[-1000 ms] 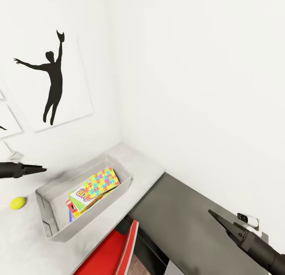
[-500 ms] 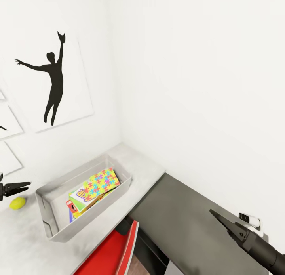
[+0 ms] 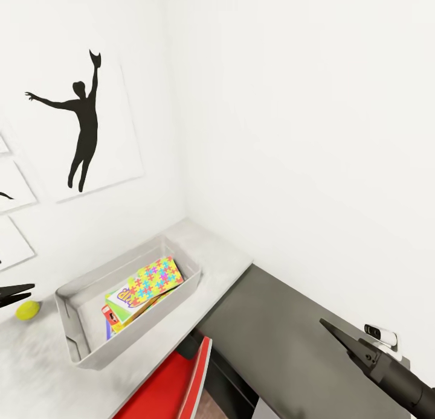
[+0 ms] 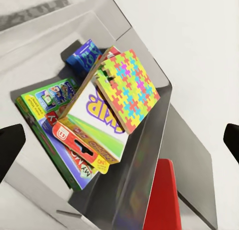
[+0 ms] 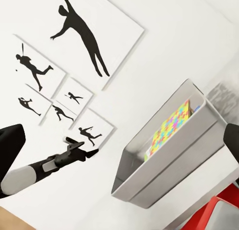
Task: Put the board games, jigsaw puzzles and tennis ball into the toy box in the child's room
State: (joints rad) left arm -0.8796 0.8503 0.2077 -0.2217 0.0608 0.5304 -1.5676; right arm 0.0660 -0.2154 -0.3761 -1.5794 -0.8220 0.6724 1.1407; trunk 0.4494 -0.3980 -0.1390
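The light grey toy box (image 3: 67, 298) stands on the pale table (image 3: 220, 263) in the wall corner. Inside lean a jigsaw puzzle (image 3: 155, 278) and a yellow-orange board game (image 3: 122, 299). The left wrist view looks into the toy box (image 4: 142, 155): jigsaw puzzle (image 4: 130, 88) on top, yellow-orange game (image 4: 94, 123), green Monopoly (image 4: 44, 108), a blue box (image 4: 82, 53). The tennis ball (image 3: 27, 310) lies on the table left of the box. My left gripper (image 3: 24, 292) hovers open at the head view's left edge. My right gripper (image 3: 331, 329) hangs open over the low cabinet, holding nothing.
A dark-grey-topped side cabinet (image 3: 284, 334) adjoins the table on the right, with a small white device (image 3: 379, 334) at the wall. A red chair (image 3: 178, 386) sits below the table's front edge. Silhouette pictures (image 3: 81, 126) hang on the left wall close behind the box.
My left gripper has dropped and drawn back to the left, from above the box's left end to the head view's left edge. The right arm has stayed put.
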